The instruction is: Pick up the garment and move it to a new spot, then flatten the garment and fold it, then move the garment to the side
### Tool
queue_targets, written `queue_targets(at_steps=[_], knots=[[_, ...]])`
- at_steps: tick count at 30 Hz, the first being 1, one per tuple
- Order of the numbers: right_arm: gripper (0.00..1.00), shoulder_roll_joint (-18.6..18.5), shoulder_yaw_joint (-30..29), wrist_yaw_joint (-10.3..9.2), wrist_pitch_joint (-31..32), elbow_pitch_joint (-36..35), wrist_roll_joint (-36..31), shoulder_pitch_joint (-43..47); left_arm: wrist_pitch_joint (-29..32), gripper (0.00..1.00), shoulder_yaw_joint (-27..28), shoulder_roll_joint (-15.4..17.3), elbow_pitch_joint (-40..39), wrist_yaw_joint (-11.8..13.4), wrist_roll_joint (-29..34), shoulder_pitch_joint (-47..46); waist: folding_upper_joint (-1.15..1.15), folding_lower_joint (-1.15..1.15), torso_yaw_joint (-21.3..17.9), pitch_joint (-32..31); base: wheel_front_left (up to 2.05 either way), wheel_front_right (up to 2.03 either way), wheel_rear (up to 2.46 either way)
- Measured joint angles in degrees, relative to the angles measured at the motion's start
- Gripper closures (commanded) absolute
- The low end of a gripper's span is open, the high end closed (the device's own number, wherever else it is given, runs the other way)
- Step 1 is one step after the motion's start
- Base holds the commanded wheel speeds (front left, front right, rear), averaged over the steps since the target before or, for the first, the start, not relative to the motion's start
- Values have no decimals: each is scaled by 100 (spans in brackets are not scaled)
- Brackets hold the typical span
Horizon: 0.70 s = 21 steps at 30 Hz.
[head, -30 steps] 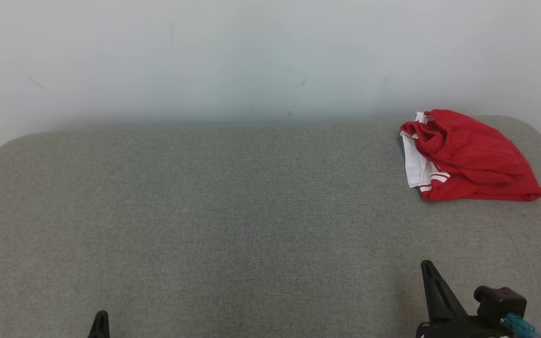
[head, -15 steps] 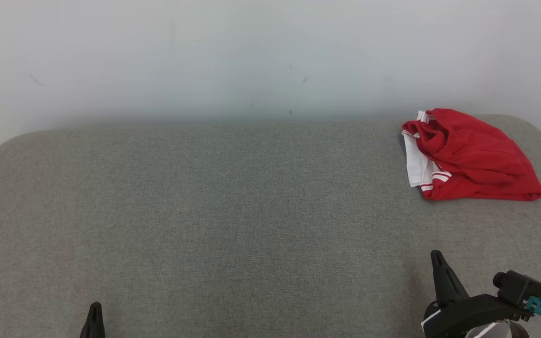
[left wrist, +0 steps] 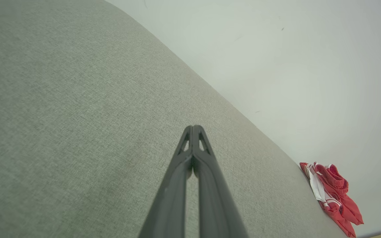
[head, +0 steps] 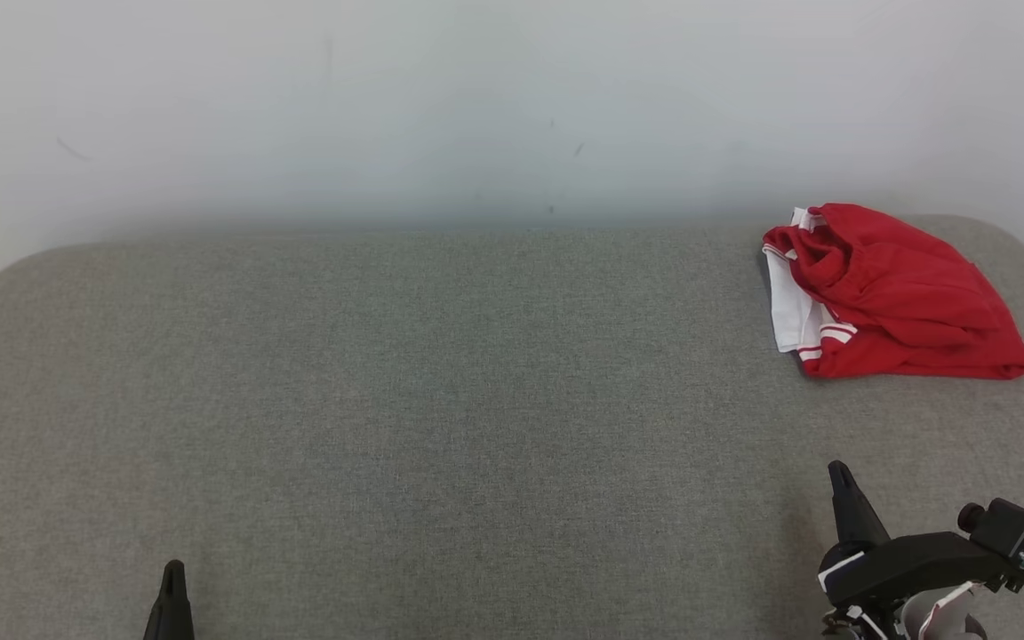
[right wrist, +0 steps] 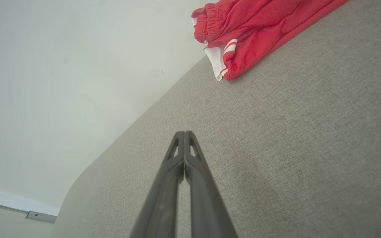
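Note:
A crumpled red garment (head: pixel 894 293) with white panels and stripes lies at the far right of the grey padded surface (head: pixel 441 400), near the wall. In the right wrist view the garment (right wrist: pixel 260 29) sits at the top, ahead of my right gripper (right wrist: pixel 184 133), whose fingertips meet on nothing. In the head view my right gripper (head: pixel 837 469) hovers at the lower right, well short of the cloth. My left gripper (head: pixel 173 569) pokes in at the lower left; in its own wrist view it (left wrist: pixel 193 127) is shut and empty, with the garment (left wrist: pixel 332 191) far off to the right.
A pale wall (head: pixel 476 107) runs right behind the padded surface. The surface has rounded far corners, with floor and a baseboard strip (right wrist: pixel 41 216) past its edge. The wide grey middle lies between the two grippers.
My right gripper has risen further into the head view and shifted slightly right, toward the garment. The left fingertip has come up a little. The garment lies as before.

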Motion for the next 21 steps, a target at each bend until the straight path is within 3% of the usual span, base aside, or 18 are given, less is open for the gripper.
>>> queue_targets(at_steps=[21], knots=[[100,11,-388,-1,403,588,1582,-526,203,100,219,-157,517,-303,-1436,-434,-1,-1,19,36,0,0,0]])
